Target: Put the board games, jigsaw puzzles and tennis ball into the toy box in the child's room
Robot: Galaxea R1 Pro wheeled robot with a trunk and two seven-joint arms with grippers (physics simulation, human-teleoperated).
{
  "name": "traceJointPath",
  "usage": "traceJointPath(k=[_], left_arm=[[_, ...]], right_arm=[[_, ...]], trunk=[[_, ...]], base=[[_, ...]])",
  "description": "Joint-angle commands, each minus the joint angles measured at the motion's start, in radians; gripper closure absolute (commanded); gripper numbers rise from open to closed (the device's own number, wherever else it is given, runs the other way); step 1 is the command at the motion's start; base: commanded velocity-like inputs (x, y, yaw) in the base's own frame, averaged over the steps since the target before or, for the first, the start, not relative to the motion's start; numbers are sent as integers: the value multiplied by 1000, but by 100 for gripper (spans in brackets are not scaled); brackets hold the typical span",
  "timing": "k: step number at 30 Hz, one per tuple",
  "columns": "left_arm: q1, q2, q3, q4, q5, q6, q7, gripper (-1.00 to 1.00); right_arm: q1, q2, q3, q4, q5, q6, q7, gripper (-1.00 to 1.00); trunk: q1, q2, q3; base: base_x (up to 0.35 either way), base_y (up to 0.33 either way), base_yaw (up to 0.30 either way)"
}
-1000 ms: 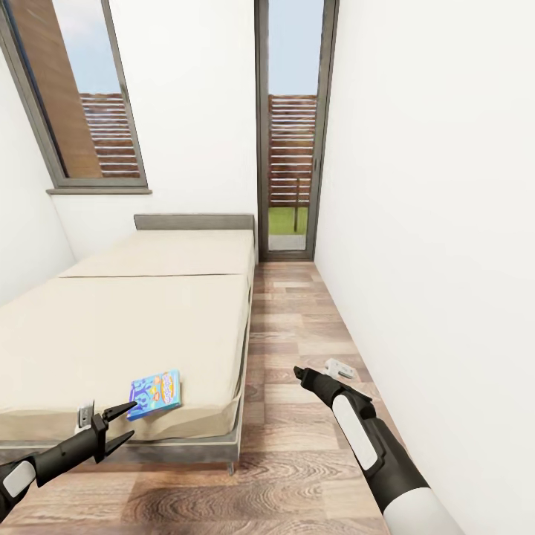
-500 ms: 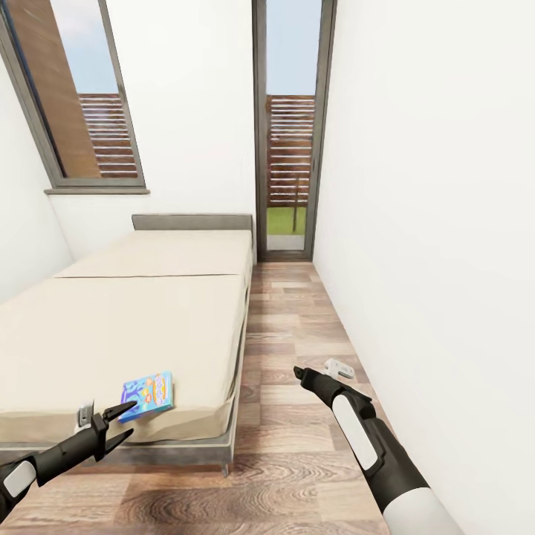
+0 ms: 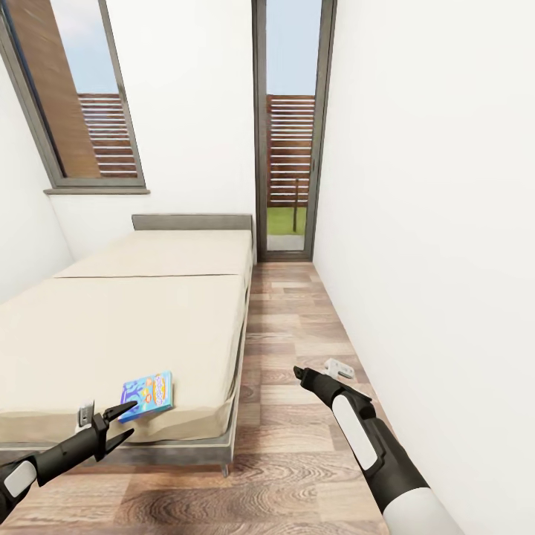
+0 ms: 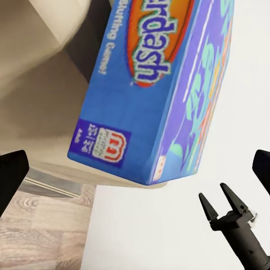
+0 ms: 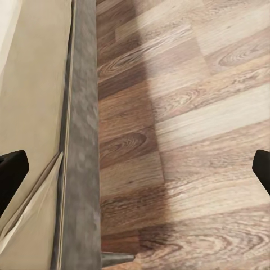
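Presently stationed at the near end of the bed [image 3: 126, 327], facing along the wood floor [image 3: 297, 327] toward the glass door [image 3: 291, 134]. Blue board game [image 3: 148, 394] lying flat on the cream top, close to the near right corner, slightly askew to the edge. Left gripper [image 3: 119, 425] held low and level just near of that box, jaws parted, empty, tips aimed at its near left corner; apparently lined up for a reach onto the mattress. In the left wrist view, box lid [image 4: 163, 84] looming large between the spread finger tips, not yet touched. Right gripper [image 3: 300, 373] parked over bare floor to the right of the bed frame [image 5: 81, 140], well apart from the box; fingers [image 5: 11, 171] set wide, holding nothing, likely kept clear of the left arm's work. Small white fitting [image 3: 339, 366] on the right gripper's wrist.
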Motion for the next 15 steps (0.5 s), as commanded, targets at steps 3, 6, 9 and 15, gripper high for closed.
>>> traceJointPath(k=[3, 6, 9, 15], left_arm=[[0, 0, -7, 0, 11, 8, -1, -100], [0, 0, -7, 0, 11, 8, -1, -100], [0, 1, -7, 0, 11, 8, -1, -100], [0, 2, -6, 0, 10, 8, -1, -100]], right_arm=[[-1, 0, 2, -2, -11, 2, -10, -100], [-1, -1, 2, -2, -11, 2, -9, -100], [-1, -1, 2, -2, -11, 2, -10, -100], [-1, 0, 2, -2, -11, 2, -9, -100]], trunk=[[0, 0, -1], [0, 0, -1], [0, 0, -1], [-4, 7, 2]], base=[[0, 0, 0], [0, 0, 0], [0, 0, 0], [0, 0, 0]])
